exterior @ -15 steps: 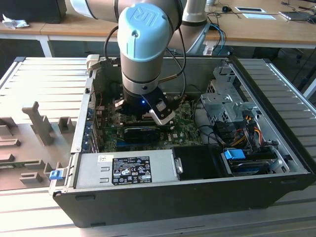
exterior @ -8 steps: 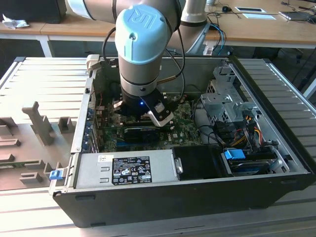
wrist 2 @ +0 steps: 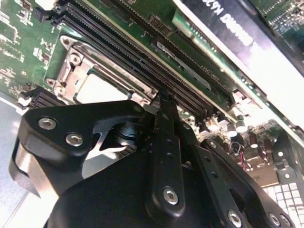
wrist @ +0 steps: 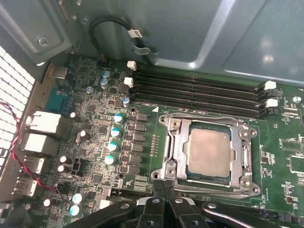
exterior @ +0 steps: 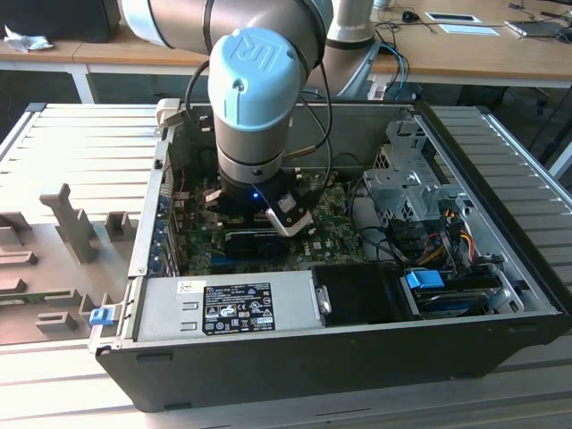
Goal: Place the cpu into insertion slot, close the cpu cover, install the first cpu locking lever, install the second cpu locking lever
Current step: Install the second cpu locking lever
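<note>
One arm, wrist pointing down at a slight tilt, reaches into my open black computer case (exterior: pixel 500 268); its black gripper (wrist: pixel 163 187), fingertips pinched together on nothing, hovers beside the silver-grey cover (wrist: pixel 176 142) lying over the pale square cpu (wrist: pixel 209 153) seated in its socket.

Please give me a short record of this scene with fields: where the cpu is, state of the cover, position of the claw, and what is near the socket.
cpu: seated in the insertion slot, silvery face up
cpu cover: metal frame lying flat around the cpu
claw: fingertips together, at the socket's edge, holding nothing visible
neighbours: black memory slots beside the socket
enclosure: open computer case, arm reaching inside
</note>
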### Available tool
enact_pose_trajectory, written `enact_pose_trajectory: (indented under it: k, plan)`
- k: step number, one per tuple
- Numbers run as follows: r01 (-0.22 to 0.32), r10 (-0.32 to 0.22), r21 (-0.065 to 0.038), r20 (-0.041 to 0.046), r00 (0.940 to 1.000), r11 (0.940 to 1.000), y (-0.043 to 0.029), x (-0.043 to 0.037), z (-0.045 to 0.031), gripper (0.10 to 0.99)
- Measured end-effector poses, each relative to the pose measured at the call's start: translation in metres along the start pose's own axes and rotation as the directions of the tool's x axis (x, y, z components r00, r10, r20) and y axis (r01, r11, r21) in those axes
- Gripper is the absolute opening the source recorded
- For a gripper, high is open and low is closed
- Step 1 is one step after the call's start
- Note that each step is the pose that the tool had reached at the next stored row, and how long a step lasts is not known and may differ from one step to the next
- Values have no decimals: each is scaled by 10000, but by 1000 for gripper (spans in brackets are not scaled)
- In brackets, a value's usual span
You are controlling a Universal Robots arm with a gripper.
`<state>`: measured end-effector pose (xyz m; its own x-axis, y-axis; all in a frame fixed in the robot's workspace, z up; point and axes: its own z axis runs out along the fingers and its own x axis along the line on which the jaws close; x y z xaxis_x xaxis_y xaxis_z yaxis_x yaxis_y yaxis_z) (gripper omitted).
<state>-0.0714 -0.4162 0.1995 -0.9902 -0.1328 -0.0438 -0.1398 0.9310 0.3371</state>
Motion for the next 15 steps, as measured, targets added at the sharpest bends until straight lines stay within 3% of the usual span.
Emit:
enact_pose_trajectory:
  k: [6, 15]
  plan:
    - [-2, 2, -109, 16, 10000, 9999, 1, 12, 47, 106]
    - [-1, 1, -141, 19, 10000, 9999, 50, 57, 102, 106]
